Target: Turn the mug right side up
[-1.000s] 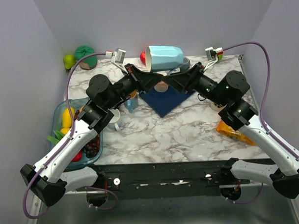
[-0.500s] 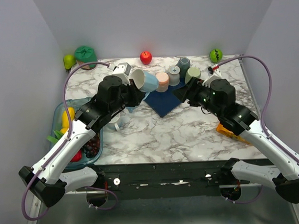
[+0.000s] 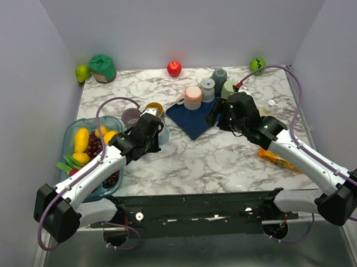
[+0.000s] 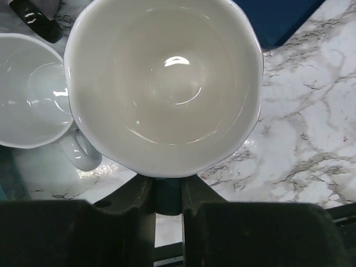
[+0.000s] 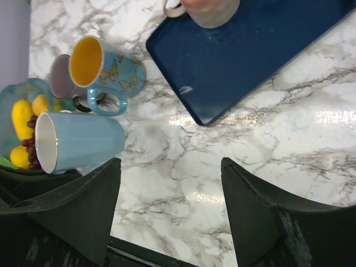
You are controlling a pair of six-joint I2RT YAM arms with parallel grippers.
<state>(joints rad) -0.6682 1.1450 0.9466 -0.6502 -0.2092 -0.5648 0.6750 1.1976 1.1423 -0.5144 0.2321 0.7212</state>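
Note:
The light blue mug (image 4: 167,83) with a white inside has its mouth turned up toward the left wrist camera. My left gripper (image 4: 167,189) is shut on its handle, low over the marble beside a white mug (image 4: 28,94). From above only a sliver of the blue mug (image 3: 162,133) shows past the left gripper (image 3: 155,131). In the right wrist view the blue mug (image 5: 83,142) stands about as upright as the butterfly mug (image 5: 108,72). I cannot tell whether its base touches the table. My right gripper (image 5: 169,161) is open over bare marble, apart from the mug (image 3: 216,117).
A purple mug (image 3: 131,116) and the butterfly mug (image 3: 154,108) stand just behind the left gripper. A pink mug (image 3: 193,98) sits on a navy mat (image 3: 196,124), with three more mugs behind it. A fruit bowl (image 3: 73,128) lies at the left and an orange packet (image 3: 279,158) at the right.
Both grippers were at the mug, high at the back. The right gripper opened and drew away. The left arm brought the mug down and forward, next to the other mugs.

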